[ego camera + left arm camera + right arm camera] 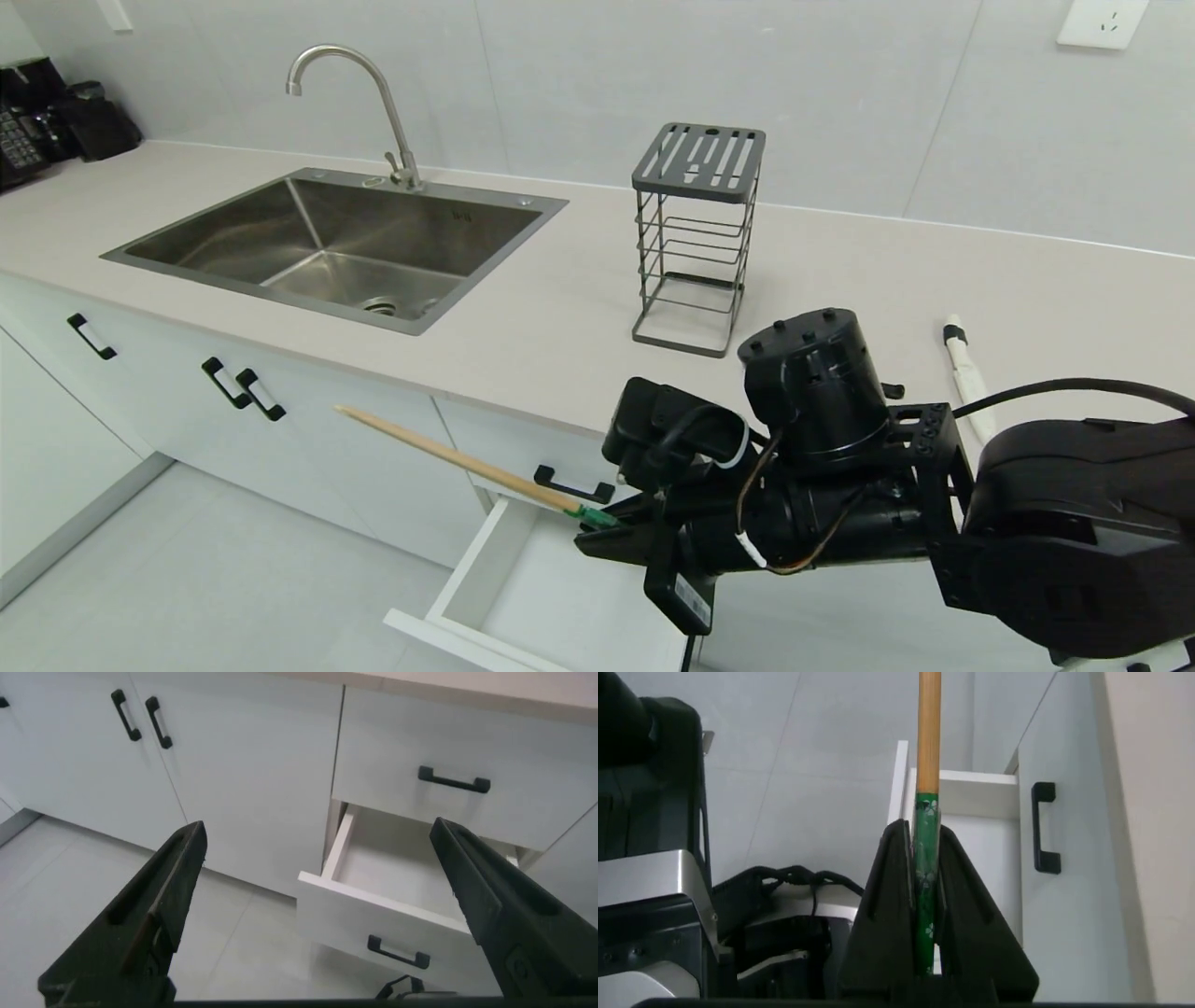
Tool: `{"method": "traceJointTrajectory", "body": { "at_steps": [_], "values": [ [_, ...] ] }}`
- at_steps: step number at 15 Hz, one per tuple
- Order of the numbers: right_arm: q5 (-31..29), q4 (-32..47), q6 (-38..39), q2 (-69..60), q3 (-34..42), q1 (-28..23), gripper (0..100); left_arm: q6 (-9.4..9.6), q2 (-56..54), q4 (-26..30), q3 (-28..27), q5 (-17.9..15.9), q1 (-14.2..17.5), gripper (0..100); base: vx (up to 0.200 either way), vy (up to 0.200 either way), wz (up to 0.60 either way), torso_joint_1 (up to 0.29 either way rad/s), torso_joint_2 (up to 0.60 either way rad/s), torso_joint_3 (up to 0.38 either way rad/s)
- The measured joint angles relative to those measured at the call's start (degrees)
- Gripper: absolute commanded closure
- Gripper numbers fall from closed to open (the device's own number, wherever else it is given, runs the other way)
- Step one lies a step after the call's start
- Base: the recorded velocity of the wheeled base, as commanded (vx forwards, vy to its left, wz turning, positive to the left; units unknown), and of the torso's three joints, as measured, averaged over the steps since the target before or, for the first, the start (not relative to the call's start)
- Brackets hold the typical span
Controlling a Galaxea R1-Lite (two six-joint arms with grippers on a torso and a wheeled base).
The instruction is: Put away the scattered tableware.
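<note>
My right gripper is shut on the green end of a long wooden chopstick. The chopstick sticks out to the left over the floor, in front of the counter. Below the gripper is an open white drawer. In the right wrist view the chopstick runs up between the shut fingers toward the drawer. My left gripper is open and holds nothing; it faces the open drawer from above the floor. A white utensil with a black tip lies on the counter at the right.
A dark wire utensil rack stands on the counter behind my right arm. A steel sink with a tap is set in the counter to the left. Cabinet doors with black handles are below it. A shut drawer is above the open one.
</note>
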Motion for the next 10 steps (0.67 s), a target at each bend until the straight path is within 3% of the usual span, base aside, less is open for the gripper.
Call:
{"method": "traceJointTrajectory", "body": {
  "at_steps": [10],
  "values": [
    [-6.4, 4.2, 0.0, -5.0, 3.5, 3.0, 100, 0.00, 0.0, 0.0, 0.0, 0.0, 0.0, 0, 0.000, 0.000, 0.00, -0.145, 0.28, 0.138]
  ]
}}
